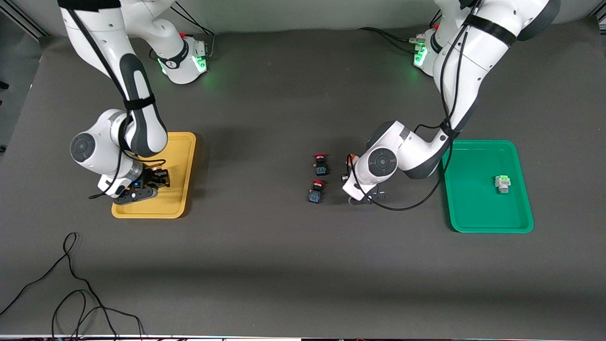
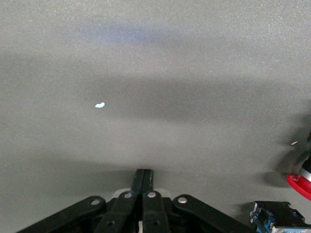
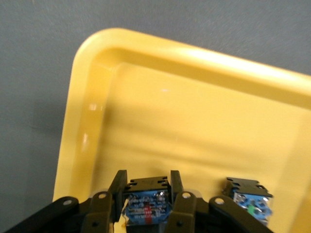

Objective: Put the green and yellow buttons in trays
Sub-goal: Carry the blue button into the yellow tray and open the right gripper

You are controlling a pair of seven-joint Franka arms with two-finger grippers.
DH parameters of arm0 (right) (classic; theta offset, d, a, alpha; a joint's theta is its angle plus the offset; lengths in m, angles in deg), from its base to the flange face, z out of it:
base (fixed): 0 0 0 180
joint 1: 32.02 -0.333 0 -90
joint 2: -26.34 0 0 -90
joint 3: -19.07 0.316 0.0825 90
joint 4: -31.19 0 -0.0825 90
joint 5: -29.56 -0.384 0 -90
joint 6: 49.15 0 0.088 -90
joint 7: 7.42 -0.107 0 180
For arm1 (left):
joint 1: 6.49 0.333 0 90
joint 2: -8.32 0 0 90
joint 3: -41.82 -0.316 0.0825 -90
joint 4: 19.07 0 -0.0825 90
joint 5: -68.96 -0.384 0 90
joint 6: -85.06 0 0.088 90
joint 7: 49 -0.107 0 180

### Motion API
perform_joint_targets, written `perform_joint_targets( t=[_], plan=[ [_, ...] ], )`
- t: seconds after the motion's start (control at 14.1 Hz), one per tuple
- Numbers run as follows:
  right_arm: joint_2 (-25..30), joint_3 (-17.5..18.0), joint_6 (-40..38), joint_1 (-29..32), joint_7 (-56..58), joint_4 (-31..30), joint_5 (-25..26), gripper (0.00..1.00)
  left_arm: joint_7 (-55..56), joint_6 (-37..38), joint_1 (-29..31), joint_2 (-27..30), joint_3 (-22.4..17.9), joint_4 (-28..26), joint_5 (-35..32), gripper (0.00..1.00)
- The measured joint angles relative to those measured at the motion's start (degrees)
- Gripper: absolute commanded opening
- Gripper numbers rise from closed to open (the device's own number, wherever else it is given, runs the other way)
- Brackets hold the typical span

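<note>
1. Right gripper (image 3: pixel 146 196) is over the yellow tray (image 1: pixel 185 156), fingers clasping one yellow button (image 3: pixel 146 206); a second yellow button (image 3: pixel 250 199) lies in the tray beside it.
2. Lower, then release gently (body may tip).
3. Green button (image 1: pixel 503 183) rests in the green tray (image 1: pixel 473 208).
4. Left gripper (image 2: pixel 143 187) hangs pinched closed and empty, low over the table beside the red buttons (image 1: pixel 318 184).

A pale-green square-faced button (image 1: pixel 503 183) lay in the green plastic tray (image 1: pixel 473 213) toward the left arm's end of the counter (image 1: pixel 284 265), two red-capped black buttons (image 1: pixel 319 177) lay mid-counter.

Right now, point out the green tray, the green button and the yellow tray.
green tray (image 1: pixel 473 208): front view, bare floor.
green button (image 1: pixel 503 182): front view, pale-green face.
yellow tray (image 1: pixel 182 142): front view, corner nearest the bases.
</note>
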Motion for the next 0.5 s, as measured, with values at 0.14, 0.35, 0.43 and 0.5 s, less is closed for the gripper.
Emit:
perform_joint_targets(
  t=[0.14, 0.35, 0.43, 0.5],
  plan=[
    [-1.08, 0.15, -0.08, -0.07, 0.06, 0.49, -0.84, 1.00, 1.43, 0.03, 0.00, 0.01, 0.00, 0.08, 0.01, 0.99],
    [-0.75, 0.12, -3.46, -0.19, -1.97, 2.87, -1.12, 1.00, 3.00, 1.51, -0.18, 0.36, 0.08, 0.10, -0.06, 1.00],
    [-0.36, -0.06, -6.20, -0.55, -3.20, 4.42, -1.11, 1.00, 3.65, 3.08, -0.18, 0.88, 0.07, 0.13, -0.06, 1.00],
    [0.03, -0.68, -8.94, -1.22, -4.37, 6.14, -0.86, 1.00, 4.71, 5.06, -0.18, 1.60, 0.04, 0.16, -0.06, 1.00]
  ],
)
